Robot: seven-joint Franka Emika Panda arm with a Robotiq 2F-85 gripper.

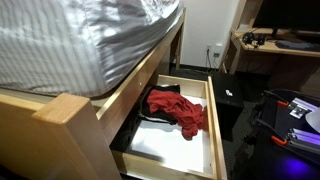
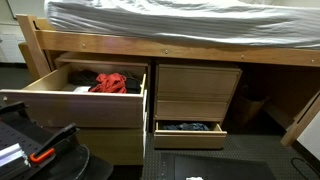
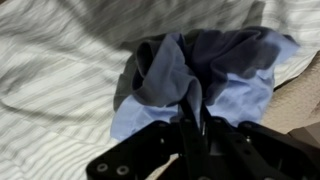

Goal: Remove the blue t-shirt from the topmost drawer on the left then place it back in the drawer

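In the wrist view my gripper is shut on a fold of the blue t-shirt. The shirt is bunched up, with a darker grey-blue part on top, and it hangs or lies over the grey striped bedding. The topmost left drawer is pulled open in both exterior views, and its wooden side also shows. A red garment lies inside it, also seen from the front. Neither the gripper nor the blue shirt shows in the exterior views.
The striped mattress sits on a wooden bed frame above the drawers. A lower drawer is partly open with dark clothes in it. Black robot hardware stands in front of the open drawer. A desk stands at the back.
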